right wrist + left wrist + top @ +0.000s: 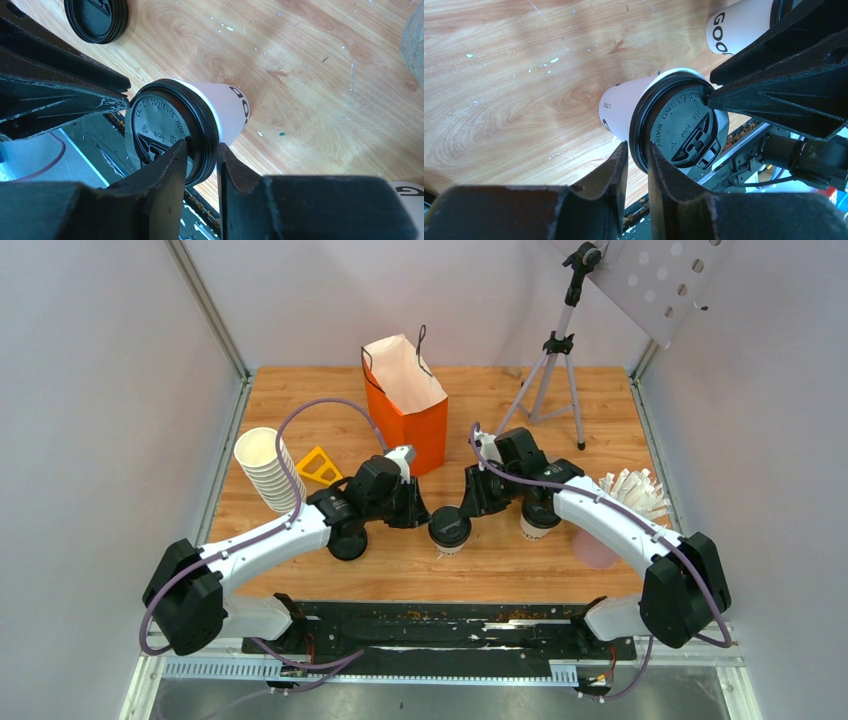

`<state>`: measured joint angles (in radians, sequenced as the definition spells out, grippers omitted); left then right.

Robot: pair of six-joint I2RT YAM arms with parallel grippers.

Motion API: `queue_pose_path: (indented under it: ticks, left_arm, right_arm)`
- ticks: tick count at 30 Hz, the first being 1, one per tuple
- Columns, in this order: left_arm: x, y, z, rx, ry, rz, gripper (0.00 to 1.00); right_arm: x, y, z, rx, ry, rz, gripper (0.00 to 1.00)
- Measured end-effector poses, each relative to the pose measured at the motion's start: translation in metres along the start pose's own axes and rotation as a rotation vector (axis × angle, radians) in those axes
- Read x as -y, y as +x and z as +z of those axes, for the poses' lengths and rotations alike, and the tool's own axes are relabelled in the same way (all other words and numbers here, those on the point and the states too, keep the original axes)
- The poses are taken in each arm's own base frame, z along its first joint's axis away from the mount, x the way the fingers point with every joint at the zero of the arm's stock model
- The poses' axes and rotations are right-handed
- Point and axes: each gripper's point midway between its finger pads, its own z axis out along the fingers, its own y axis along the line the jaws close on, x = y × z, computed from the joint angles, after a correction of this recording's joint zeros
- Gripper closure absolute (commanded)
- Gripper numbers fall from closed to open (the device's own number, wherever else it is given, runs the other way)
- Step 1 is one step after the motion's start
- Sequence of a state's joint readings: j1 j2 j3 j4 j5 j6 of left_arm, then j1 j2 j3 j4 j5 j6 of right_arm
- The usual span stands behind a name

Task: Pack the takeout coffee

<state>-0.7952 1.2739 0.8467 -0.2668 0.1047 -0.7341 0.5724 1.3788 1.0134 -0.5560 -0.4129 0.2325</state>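
Left gripper [638, 148], right gripper [202, 146] on takeout coffee [678, 125]

— What's on the wooden table [480, 390]?
— An orange paper bag [405, 415], a stack of white cups [270, 472], a yellow wedge [318, 467], a tripod [555, 380], black lids [347, 543], a lidded coffee cup [449, 530] and a second lidded cup [537, 523].

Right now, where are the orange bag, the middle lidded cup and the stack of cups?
orange bag [420, 435], top view, on its front wall.
lidded cup [679, 125], left wrist view, on its black lid.
stack of cups [275, 480], top view, on its middle rims.
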Motion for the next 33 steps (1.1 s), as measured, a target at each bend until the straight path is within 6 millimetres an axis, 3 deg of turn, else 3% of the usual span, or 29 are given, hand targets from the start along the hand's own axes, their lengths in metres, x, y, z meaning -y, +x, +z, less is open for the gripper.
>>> queue_pose_path:
  ticks: [9,12,16,26,33]
  left_arm:
    - [0.001,0.002,0.002,-0.014,0.013,0.008,0.59]
    - [0.002,0.003,0.002,-0.016,0.017,0.014,0.52]
    - [0.003,0.002,0.002,-0.015,0.025,0.034,0.51]
    - [0.016,-0.011,0.001,0.005,0.063,0.098,0.52]
    - [0.011,-0.006,0.010,-0.026,0.049,0.115,0.54]
  right_arm:
    - [-0.004,-0.001,-0.002,0.009,-0.003,-0.015,0.83]
    - [-0.005,-0.001,-0.002,0.010,-0.004,-0.020,0.84]
    - [-0.006,-0.001,-0.002,0.011,-0.003,-0.027,0.84]
    - [-0.009,-0.016,-0.009,0.050,0.011,-0.053,0.76]
    - [-0.016,-0.023,-0.024,0.100,0.011,-0.068,0.66]
